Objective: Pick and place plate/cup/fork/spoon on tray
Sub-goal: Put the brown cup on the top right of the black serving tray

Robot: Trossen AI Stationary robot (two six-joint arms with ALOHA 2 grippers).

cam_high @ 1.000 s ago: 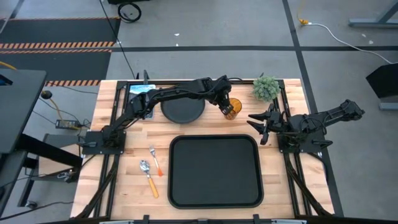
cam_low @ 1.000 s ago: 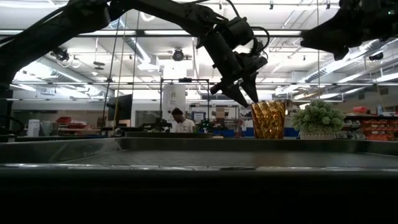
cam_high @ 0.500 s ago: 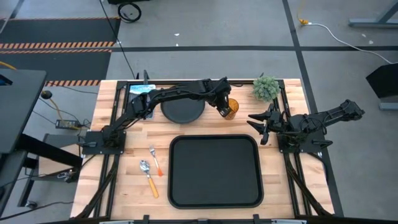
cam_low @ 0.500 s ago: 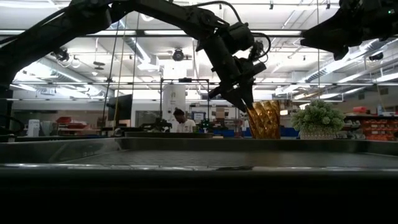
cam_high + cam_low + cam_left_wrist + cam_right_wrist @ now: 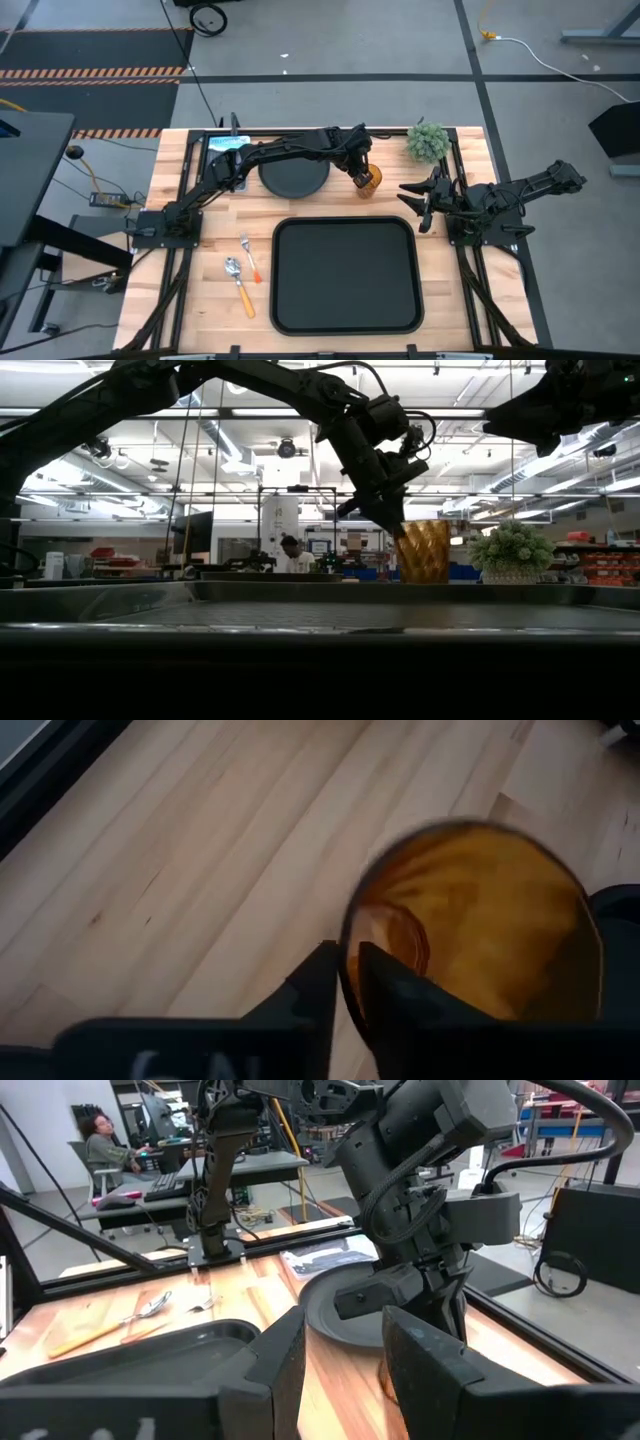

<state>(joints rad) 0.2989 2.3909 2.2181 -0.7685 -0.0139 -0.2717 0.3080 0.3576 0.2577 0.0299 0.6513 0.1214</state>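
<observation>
Cup (image 5: 369,179) located at counter's (image 5: 200,250) 1 o'clock, just right of plate (image 5: 293,176) — rim pinched by left hand (image 5: 360,174), fingers closed on wall. Lift to be kept vertical, cup held level, then carried toward 6 o'clock onto tray (image 5: 345,275). Right hand (image 5: 418,205) parked at 3 o'clock, seen spread open — unused.

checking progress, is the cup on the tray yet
No, the cup stands on the wooden table beyond the tray, pinched at its rim by the left gripper.
</observation>
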